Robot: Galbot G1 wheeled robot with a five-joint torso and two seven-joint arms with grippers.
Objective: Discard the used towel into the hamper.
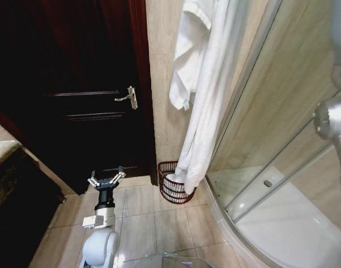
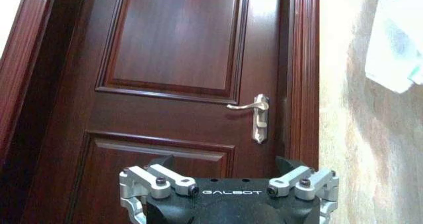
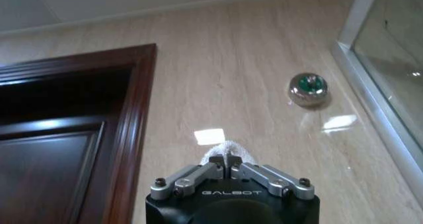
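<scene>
A long white towel [image 1: 206, 84] hangs down the beige wall, and its lower end drops into the hamper [image 1: 173, 190], a small reddish-brown open-weave basket on the floor by the door frame. In the right wrist view my right gripper [image 3: 226, 160] is shut on a tuft of the towel [image 3: 225, 147], held up near a chrome wall hook [image 3: 308, 88]. Low over the floor tiles, left of the hamper, my left gripper [image 1: 106, 177] is open and holds nothing. The left wrist view shows the left gripper [image 2: 225, 162] facing the door, with a towel corner [image 2: 396, 40] beside it.
A dark wooden door [image 1: 75, 84] with a metal lever handle [image 1: 129, 97] stands shut left of the hamper. A curved glass shower enclosure [image 1: 270, 111] and its white tray [image 1: 282, 218] take up the right. A dark cabinet edge [image 1: 14, 184] borders the left.
</scene>
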